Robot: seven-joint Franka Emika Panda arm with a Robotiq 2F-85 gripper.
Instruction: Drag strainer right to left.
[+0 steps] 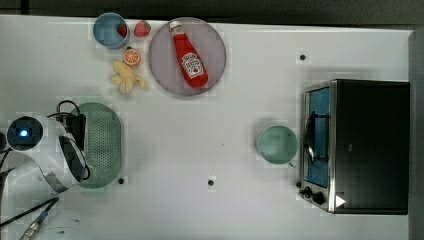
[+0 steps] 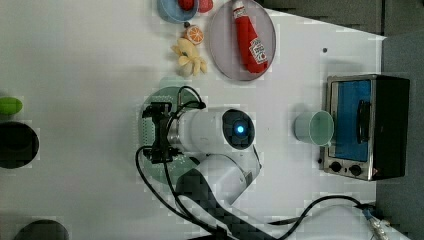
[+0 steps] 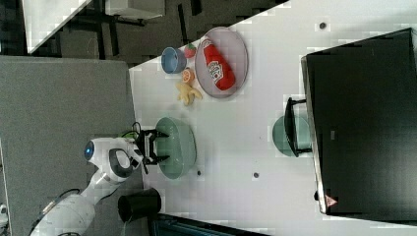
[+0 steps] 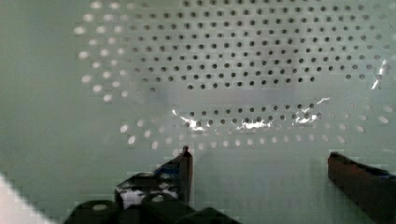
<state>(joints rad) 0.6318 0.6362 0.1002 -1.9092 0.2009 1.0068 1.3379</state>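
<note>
While the robot arm [image 2: 220,150] is reaching in from the lower middle of the left view, its pincer [image 4: 259,163] is hanging wide open inside the strainer [image 1: 102,145], gripping nothing. Seen from the wrist view, two dark fingers [image 4: 184,165] are standing well apart over the pale green, hole-dotted inner wall of the strainer [image 4: 233,70], with bare plastic showing between them; whether the tips are touching the plastic cannot be told.

Looking from the top view, the strainer is sitting at the middle left of the frame on the white table [image 1: 210,125], with the white wrist of the arm [image 1: 55,150] covering its left edge. Looking from the right view, the pincer [image 3: 156,146] is lying over the left rim of the strainer [image 3: 179,147], at the lower left of the frame.

Further out in the top view, a peeled banana [image 1: 127,77] is lying just above the strainer, with a half orange [image 1: 132,57] beside it. A blue bowl [image 1: 107,32] with a strawberry inside it is sitting at the upper left, and a second strawberry [image 1: 142,28] is lying just to its right. A grey plate [image 1: 215,55] at the upper middle is carrying a red ketchup bottle [image 1: 189,55]. A small smooth green cup [image 1: 277,145] is standing at the middle right, well apart from the strainer and just beside a toaster oven [image 1: 360,145] at the right edge.
</note>
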